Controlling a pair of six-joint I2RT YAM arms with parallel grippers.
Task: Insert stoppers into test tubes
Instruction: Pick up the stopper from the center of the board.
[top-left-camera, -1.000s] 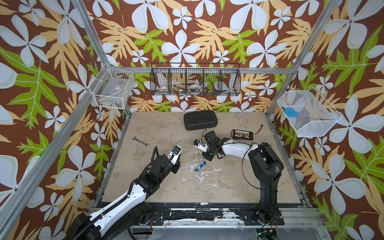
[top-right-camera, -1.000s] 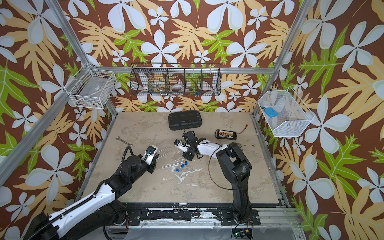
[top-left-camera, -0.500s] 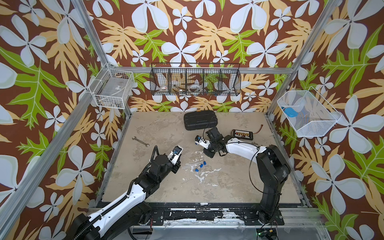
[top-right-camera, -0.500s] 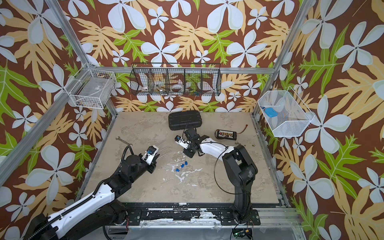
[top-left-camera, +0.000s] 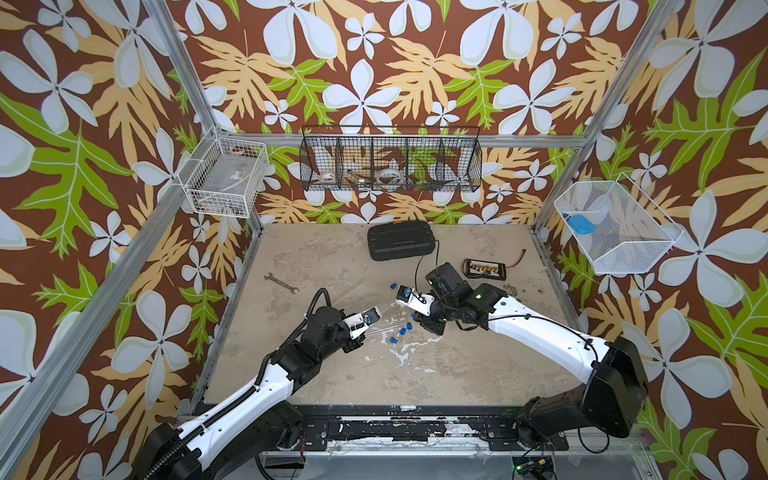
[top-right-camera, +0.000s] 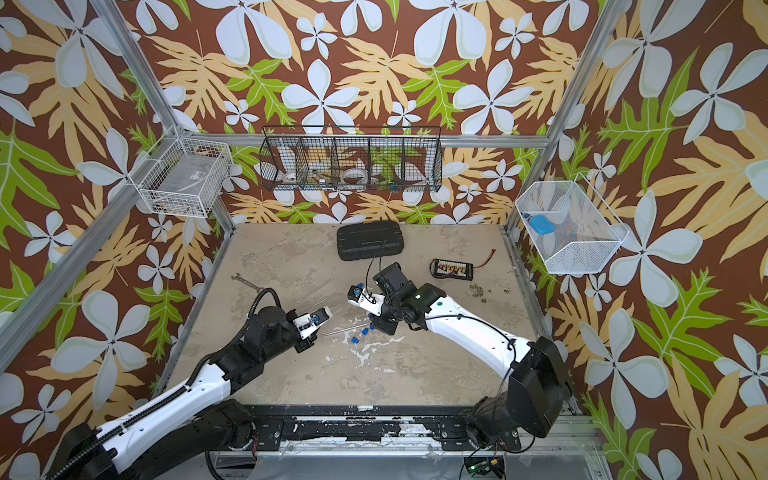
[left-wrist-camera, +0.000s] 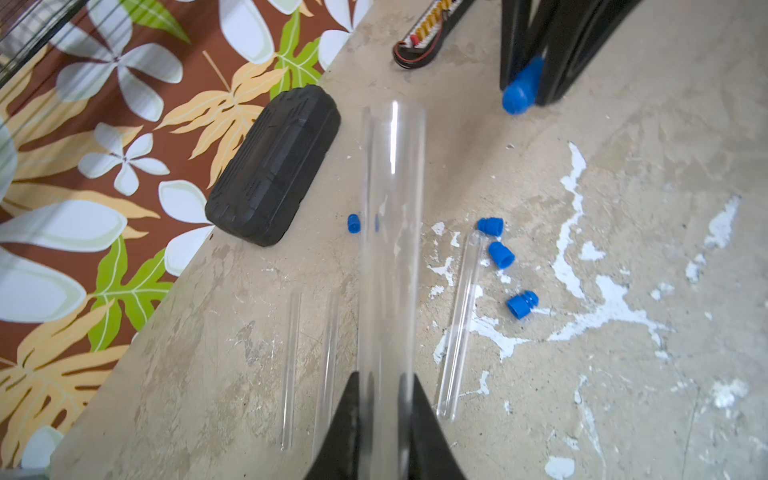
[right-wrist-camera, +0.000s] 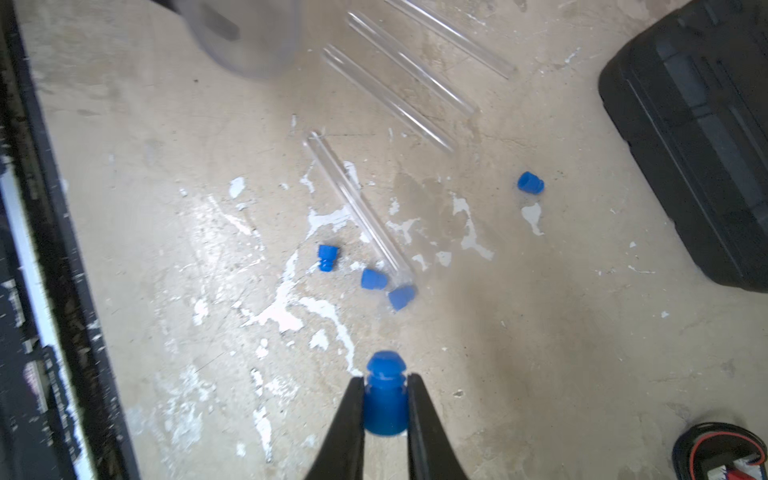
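As left gripper holds tube, right gripper, stopper

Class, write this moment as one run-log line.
left end effector: shut on test tube | right end effector: shut on stopper | stopper not yet inserted

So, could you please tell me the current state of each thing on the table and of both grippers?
Left gripper: shut on a thin clear glass-like test tube, unstoppered.
Right gripper: shut on a small bright-blue plastic stopper.
Four other clear tubes: lying flat, unstoppered.
Four loose blue stoppers: lying loose, not inserted.
Black rectangular hard case: closed.
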